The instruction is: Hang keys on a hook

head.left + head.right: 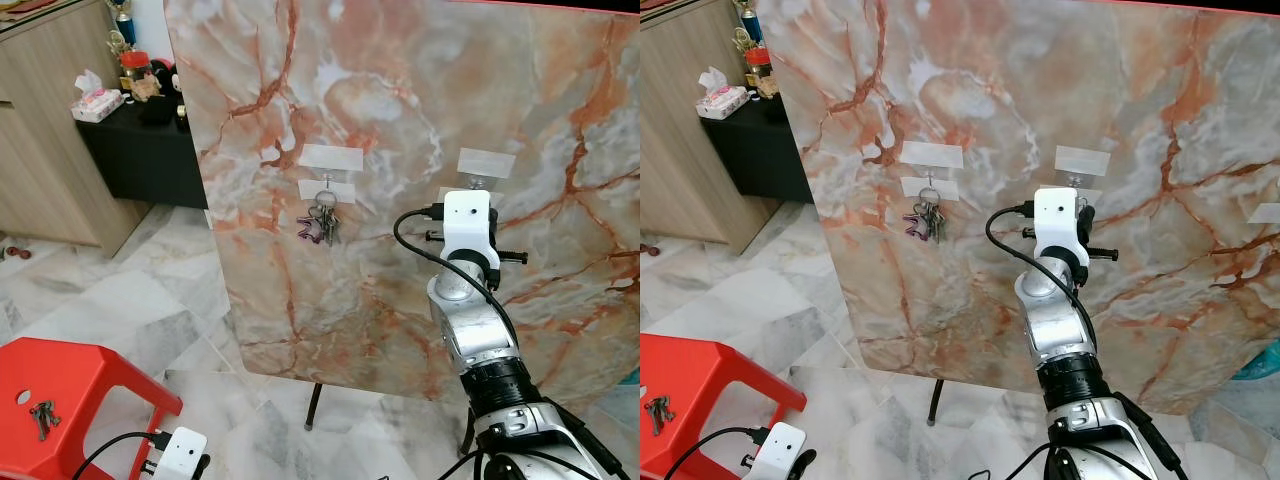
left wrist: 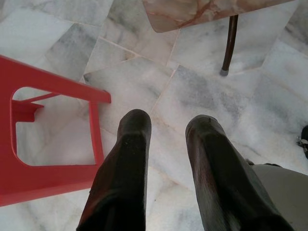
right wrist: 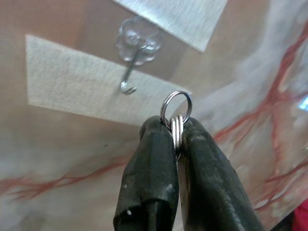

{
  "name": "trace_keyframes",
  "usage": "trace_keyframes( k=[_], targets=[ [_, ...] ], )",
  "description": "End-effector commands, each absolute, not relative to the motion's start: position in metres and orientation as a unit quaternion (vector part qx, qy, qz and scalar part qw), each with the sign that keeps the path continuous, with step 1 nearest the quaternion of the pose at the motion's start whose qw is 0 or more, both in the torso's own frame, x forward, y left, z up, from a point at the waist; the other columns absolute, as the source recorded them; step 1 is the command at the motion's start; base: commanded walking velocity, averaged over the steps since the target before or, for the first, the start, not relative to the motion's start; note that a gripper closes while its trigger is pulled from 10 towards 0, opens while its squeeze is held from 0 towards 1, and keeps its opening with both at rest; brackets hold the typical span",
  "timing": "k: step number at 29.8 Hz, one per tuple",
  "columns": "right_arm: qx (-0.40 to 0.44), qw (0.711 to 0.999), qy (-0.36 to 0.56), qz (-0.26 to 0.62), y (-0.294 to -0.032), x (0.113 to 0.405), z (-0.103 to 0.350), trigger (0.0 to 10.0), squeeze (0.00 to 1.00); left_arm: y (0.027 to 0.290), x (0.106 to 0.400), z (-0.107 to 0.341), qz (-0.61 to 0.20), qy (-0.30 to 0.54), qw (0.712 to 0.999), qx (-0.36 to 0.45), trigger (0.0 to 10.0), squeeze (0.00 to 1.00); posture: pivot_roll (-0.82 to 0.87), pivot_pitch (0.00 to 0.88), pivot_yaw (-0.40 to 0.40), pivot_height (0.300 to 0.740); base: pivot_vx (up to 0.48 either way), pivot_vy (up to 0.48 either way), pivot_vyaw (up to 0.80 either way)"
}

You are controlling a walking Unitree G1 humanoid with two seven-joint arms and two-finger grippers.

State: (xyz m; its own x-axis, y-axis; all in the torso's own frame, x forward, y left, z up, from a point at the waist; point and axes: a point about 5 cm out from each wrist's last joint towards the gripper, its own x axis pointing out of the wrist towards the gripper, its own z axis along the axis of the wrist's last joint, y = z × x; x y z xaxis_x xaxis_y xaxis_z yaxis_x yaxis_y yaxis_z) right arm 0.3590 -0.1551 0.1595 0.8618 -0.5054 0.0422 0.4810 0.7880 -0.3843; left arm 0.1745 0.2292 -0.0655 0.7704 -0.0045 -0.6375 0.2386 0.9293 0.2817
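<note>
Nearest the head camera, the right arm (image 1: 480,330) rises from the lower edge toward a big marble-patterned board (image 1: 420,130) that stands upright on thin dark legs (image 1: 313,405) over a pale marble floor (image 1: 120,300). Up close in the wrist view, the right gripper (image 3: 175,132) has its two black fingers pressed together on a small silver key ring (image 3: 176,108), the ring's loop standing clear above the fingertips; the keys themselves are hidden from sight. That ring sits just beside, but apart from, a clear hook (image 3: 134,53) with a thin metal prong, fixed to the board between two strips of white tape (image 3: 82,86). Further along the board to the robot's left, another bunch of keys (image 1: 322,222) already hangs from a second taped hook (image 1: 325,185). Low on the robot's left stands a red plastic stool (image 1: 70,400), and a third set of keys (image 1: 42,417) lies on its seat. Hanging idle by that stool, the left gripper (image 2: 168,130) points at the floor with its fingers spread and nothing between them. Behind, a wooden cabinet (image 1: 45,130) and a black counter (image 1: 130,140) carry a tissue pack (image 1: 95,100) and small ornaments.
</note>
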Motion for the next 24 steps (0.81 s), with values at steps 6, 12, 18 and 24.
trace_keyframes(
  k=[6, 12, 18, 24],
  targets=[
    [-0.278, 0.924, -0.026, -0.262, -0.158, 0.358, 0.179, 10.0, 0.0, 0.226, 0.172, -0.068, -0.08, 0.341, 0.918, 0.184, 10.0, 0.0, 0.05, 0.048, -0.054, 0.74, 0.0, 0.0, 0.0],
    [-0.3, 0.916, -0.024, -0.265, -0.164, 0.354, 0.177, 10.0, 0.0, 0.226, 0.171, -0.069, -0.081, 0.342, 0.918, 0.184, 10.0, 0.0, 0.05, 0.048, -0.055, 0.74, 0.0, 0.0, 0.0],
    [-0.323, 0.908, -0.001, -0.269, -0.172, 0.341, 0.163, 10.0, 0.0, 0.224, 0.171, -0.069, -0.088, 0.345, 0.916, 0.183, 10.0, 0.0, 0.05, 0.05, -0.056, 0.74, 0.0, 0.0, 0.0],
    [-0.331, 0.909, 0.011, -0.254, -0.169, 0.338, 0.156, 10.0, 0.0, 0.223, 0.171, -0.07, -0.097, 0.347, 0.914, 0.185, 10.0, 0.0, 0.05, 0.048, -0.056, 0.74, 0.0, 0.0, 0.0]
  ],
)
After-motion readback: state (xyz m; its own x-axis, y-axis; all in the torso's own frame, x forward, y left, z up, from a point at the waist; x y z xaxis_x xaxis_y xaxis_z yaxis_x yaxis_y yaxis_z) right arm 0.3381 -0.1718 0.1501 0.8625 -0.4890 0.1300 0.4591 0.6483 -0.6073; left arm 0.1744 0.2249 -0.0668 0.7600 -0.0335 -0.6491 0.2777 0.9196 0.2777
